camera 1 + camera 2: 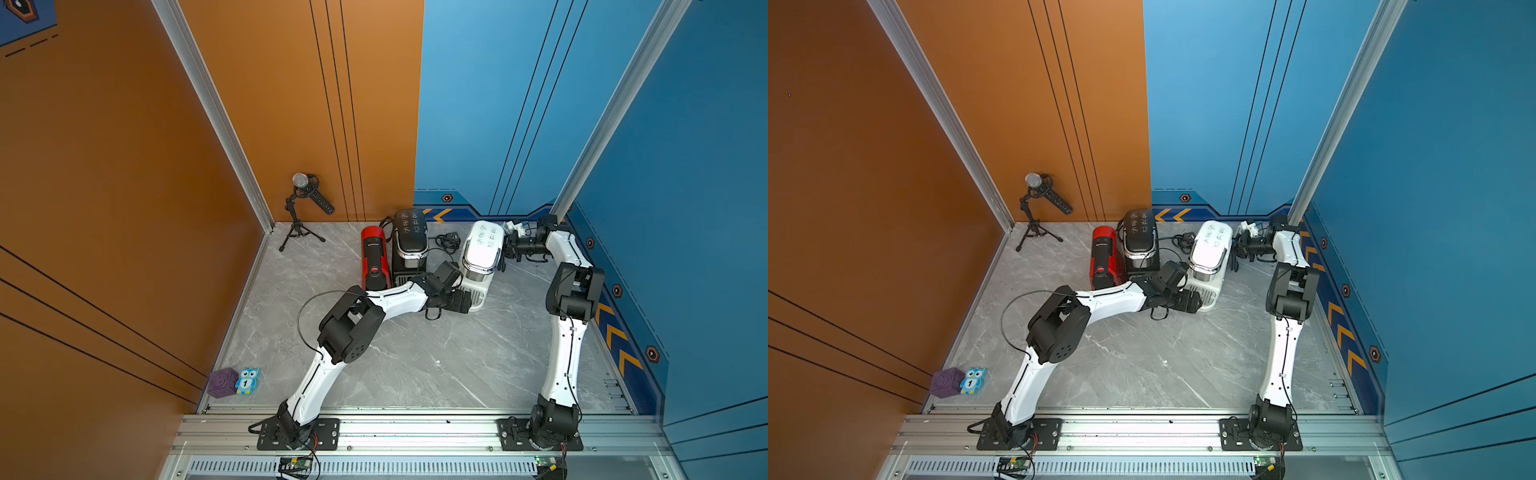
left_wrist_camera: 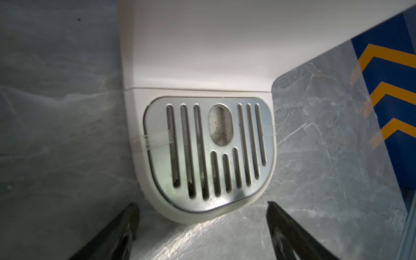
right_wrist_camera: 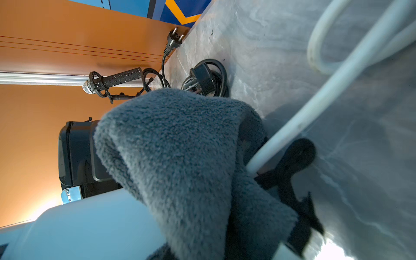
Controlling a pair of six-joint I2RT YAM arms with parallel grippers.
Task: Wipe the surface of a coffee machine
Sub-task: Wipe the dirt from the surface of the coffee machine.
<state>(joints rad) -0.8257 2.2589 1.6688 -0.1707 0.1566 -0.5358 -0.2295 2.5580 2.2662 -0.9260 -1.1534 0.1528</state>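
The white coffee machine (image 1: 482,253) (image 1: 1209,249) stands at the back of the table, with its drip tray toward the front. My left gripper (image 1: 467,300) (image 2: 202,208) is low at that tray, open, its two black fingertips (image 2: 132,210) a little apart from the tray's front rim. The metal grate (image 2: 209,153) shows brown specks. My right gripper (image 1: 510,246) is at the machine's right side, shut on a grey fluffy cloth (image 3: 180,157) that hides its jaws. The cloth lies against the machine's white body (image 3: 90,225).
A black coffee machine (image 1: 409,241) and a red one (image 1: 374,262) stand just left of the white one. Coiled black cables and plugs (image 1: 446,241) lie between the black and the white one. A white cable (image 3: 337,90) runs past the cloth. A microphone tripod (image 1: 301,208) is back left. A purple cube (image 1: 222,382) and an owl toy (image 1: 248,380) sit front left.
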